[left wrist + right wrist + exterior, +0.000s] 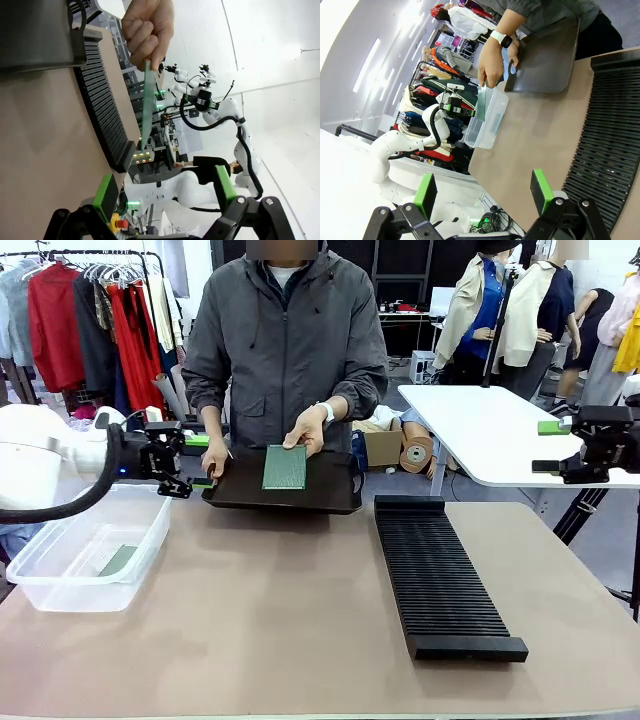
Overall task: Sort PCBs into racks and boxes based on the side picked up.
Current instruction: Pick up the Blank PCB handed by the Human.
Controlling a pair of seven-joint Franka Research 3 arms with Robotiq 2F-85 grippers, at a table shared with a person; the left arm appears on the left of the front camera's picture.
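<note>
A person's hand [305,430] holds a green PCB [285,467] upright over the flat black tray [335,495]. In the left wrist view the PCB [146,105] appears edge-on, pinched by the hand [147,30]. My left gripper [201,461] is open, just left of the tray and apart from the board. My right gripper [549,447] hovers open at the far right, above the table. The slotted black rack [440,575] lies right of centre. The clear box [50,575] at the left holds one PCB [118,560].
A white side table [490,430] stands behind my right gripper. A clothes rail [90,310] and cardboard boxes [385,448] sit beyond the table's far edge. Bare tabletop [270,610] lies between box and rack.
</note>
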